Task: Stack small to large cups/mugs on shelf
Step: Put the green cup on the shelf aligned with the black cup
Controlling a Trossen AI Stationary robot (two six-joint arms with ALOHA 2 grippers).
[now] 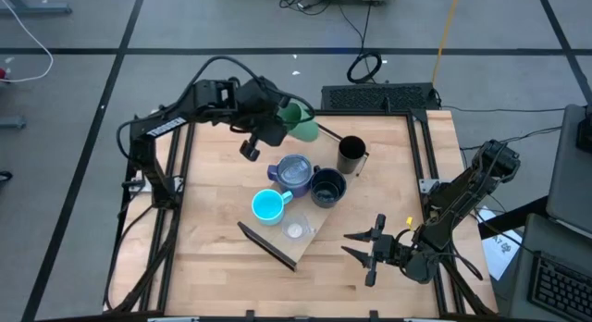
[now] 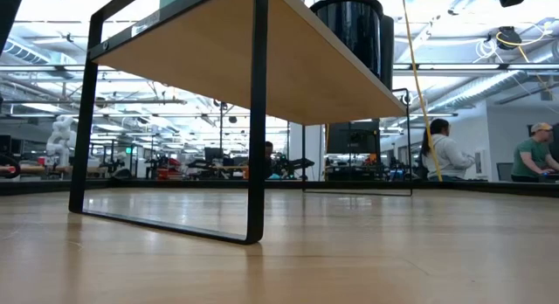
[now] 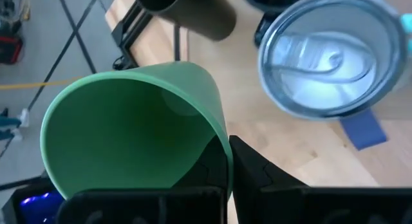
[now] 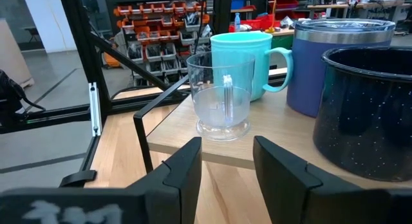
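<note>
My left gripper (image 1: 285,118) holds the green tumbler (image 1: 300,123) in the air over the table's far part, beyond the shelf (image 1: 277,248). On that long light-wood board stand the tall black cup (image 1: 351,155), the wide black mug (image 1: 326,186), the blue-purple mug (image 1: 293,171), the cyan mug (image 1: 267,207) and the tiny clear cup (image 1: 296,230). My right gripper (image 1: 365,248) waits open and level at the shelf's right side, facing the clear cup (image 4: 222,98), with nothing between its fingers. My left gripper pinches the tumbler's wall at the rim (image 3: 222,143), one finger inside the tumbler and one finger (image 3: 257,169) outside. The tumbler (image 3: 135,127) is lifted clear and tilted, its open mouth turned back toward the wrist camera.
Dark frame rails (image 1: 421,155) run along the table's edges. Bare tabletop (image 1: 208,257) lies left of the shelf. The shelf stands on thin dark brackets (image 2: 256,120). People (image 2: 445,151) sit in the room beyond the table.
</note>
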